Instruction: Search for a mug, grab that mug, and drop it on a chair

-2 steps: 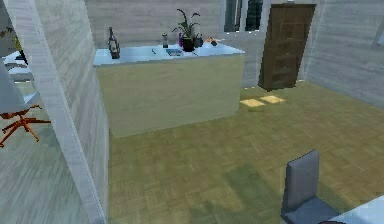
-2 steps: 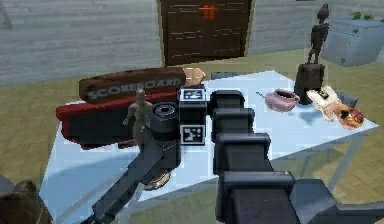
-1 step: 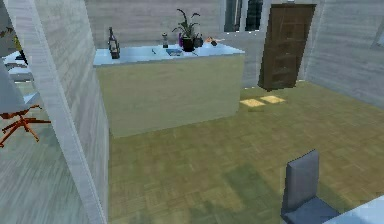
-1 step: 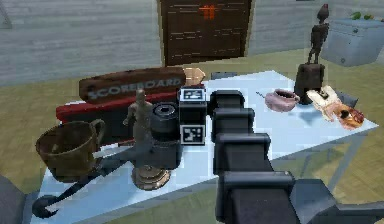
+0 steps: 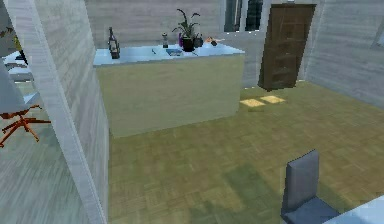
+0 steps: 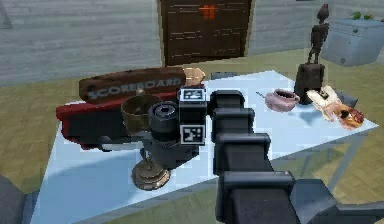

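Arm side view: gripper at the table, with a brown goblet-shaped thing standing at the jaws. Jaw state and any hold: cannot tell. Right of the jaws, apart: pinkish cup, likely the mug. Grab unconfirmed, drop still pending. Forward view supplies the grey chair.

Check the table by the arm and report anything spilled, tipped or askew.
Nothing stands out. The goblet and the statue stand upright on the table, and nothing looks spilled.
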Available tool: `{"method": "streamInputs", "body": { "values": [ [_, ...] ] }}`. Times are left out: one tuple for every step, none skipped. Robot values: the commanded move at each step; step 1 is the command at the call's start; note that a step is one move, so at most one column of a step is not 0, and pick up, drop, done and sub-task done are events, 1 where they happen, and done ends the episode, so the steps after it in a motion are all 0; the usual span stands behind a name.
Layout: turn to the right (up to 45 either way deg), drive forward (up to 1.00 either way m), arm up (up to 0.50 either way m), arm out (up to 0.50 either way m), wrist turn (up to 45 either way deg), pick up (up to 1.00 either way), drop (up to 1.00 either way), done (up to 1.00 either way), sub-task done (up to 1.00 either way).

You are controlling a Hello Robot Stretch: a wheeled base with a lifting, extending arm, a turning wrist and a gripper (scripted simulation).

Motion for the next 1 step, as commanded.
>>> {"method": "streamInputs", "body": {
  "values": [
    [0.0, 0.0, 0.0, 0.0, 3.0, 0.0, 0.0, 0.0, 0.0]
  ]
}}
